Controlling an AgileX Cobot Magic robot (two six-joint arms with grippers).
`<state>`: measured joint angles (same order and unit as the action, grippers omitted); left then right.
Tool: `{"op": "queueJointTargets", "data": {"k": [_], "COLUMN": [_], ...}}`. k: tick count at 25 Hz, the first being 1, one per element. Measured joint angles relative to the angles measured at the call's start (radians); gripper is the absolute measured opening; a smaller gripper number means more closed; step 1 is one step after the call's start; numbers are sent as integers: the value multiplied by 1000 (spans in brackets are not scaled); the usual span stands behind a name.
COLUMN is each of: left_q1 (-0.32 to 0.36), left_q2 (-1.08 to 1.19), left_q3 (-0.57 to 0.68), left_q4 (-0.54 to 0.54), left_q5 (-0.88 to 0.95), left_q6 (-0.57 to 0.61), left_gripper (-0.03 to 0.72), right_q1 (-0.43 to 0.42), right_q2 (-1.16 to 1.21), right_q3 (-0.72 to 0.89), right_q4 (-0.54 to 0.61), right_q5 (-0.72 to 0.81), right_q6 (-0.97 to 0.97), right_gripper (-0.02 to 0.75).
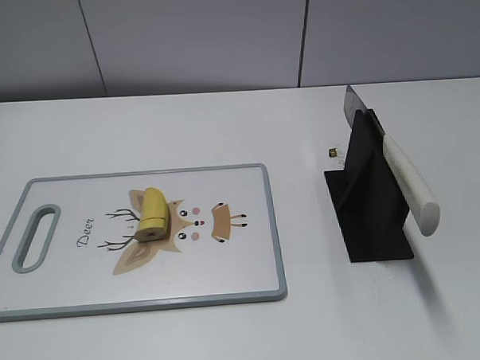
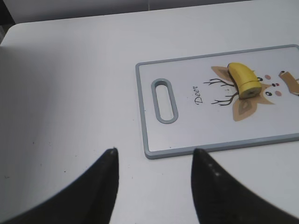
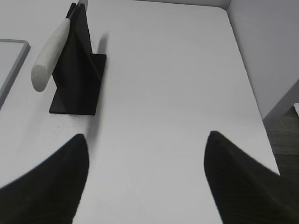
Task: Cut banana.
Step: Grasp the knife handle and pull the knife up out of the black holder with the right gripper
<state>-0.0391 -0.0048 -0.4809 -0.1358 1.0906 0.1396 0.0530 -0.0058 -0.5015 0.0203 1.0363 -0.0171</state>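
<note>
1. A short piece of banana [image 1: 154, 215] lay on a white cutting board [image 1: 85, 282] printed with a cartoon deer, at the left of a white table [image 1: 222, 125].
2. A knife [image 1: 399, 169] with a pale handle rested tilted in a black stand [image 1: 369, 214], well apart from the board, on the right.
3. The left gripper [image 2: 154, 156] hung with jaws spread, empty, near the board's handle end.
4. The right gripper [image 3: 145, 151] was spread wide, empty, short of the stand.
5. Cutting had not begun, by my judgement; the first step looked to be fetching the knife.
6. That likely called for the right gripper to close round the pale handle and lift it free.
</note>
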Motion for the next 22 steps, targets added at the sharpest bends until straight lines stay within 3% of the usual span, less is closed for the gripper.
{"op": "queueJointTargets", "data": {"k": [22], "left_q1": [0], "left_q2": [0], "left_q3": [0], "left_q4": [1], "left_q5": [0], "left_q6": [0], "left_gripper": [490], "right_q1": [0], "right_q2": [0], "right_q3": [0], "right_q4": [0], "right_q5": [0], "right_q6": [-1], "right_gripper": [582]}}
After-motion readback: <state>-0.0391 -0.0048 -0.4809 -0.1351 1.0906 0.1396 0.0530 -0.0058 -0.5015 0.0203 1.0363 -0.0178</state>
